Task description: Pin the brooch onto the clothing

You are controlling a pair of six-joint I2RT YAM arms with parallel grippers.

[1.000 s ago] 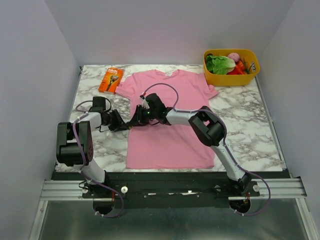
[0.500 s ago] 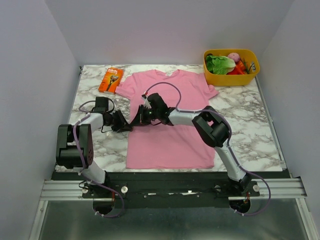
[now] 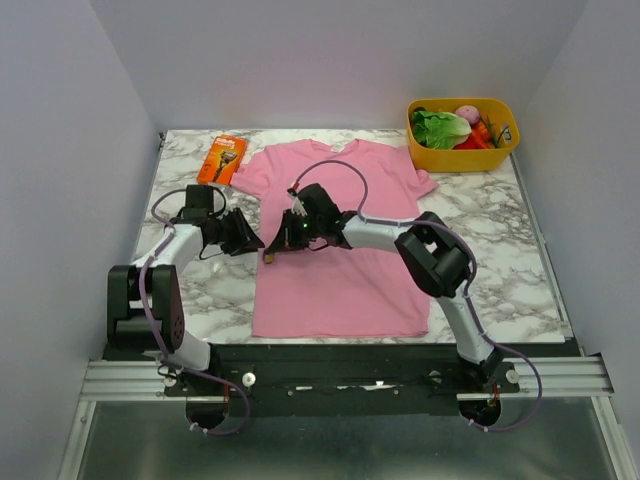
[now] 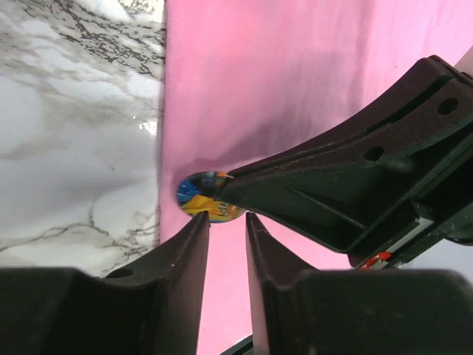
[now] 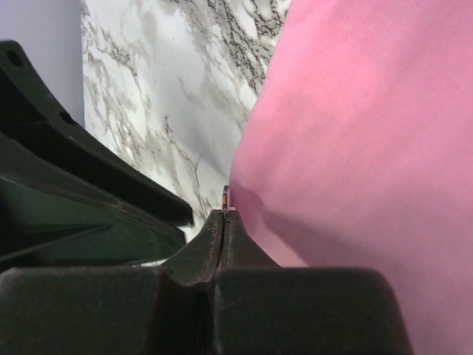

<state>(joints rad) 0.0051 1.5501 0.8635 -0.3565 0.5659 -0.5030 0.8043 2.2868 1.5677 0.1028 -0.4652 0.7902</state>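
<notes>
The pink T-shirt (image 3: 340, 270) lies flat on the marble table. My right gripper (image 3: 274, 252) is shut on the brooch (image 3: 270, 257), a small round disc, and holds it at the shirt's left edge. In the left wrist view the brooch (image 4: 207, 196) shows blue and yellow on its face, pinched by the right fingers (image 4: 332, 192) over the shirt (image 4: 281, 74). In the right wrist view the brooch (image 5: 225, 197) is edge-on between the shut tips of the right gripper (image 5: 224, 214), beside the shirt (image 5: 369, 148). My left gripper (image 3: 256, 242) (image 4: 227, 220) is narrowly open and empty, its tips just short of the brooch.
An orange rectangular package (image 3: 222, 159) lies at the back left, off the shirt's sleeve. A yellow bin (image 3: 465, 158) with toy vegetables stands at the back right. The left gripper's body (image 5: 74, 170) fills the left side of the right wrist view.
My left gripper has risen a little. My right gripper has just closed on the brooch and has shifted slightly to the right.
</notes>
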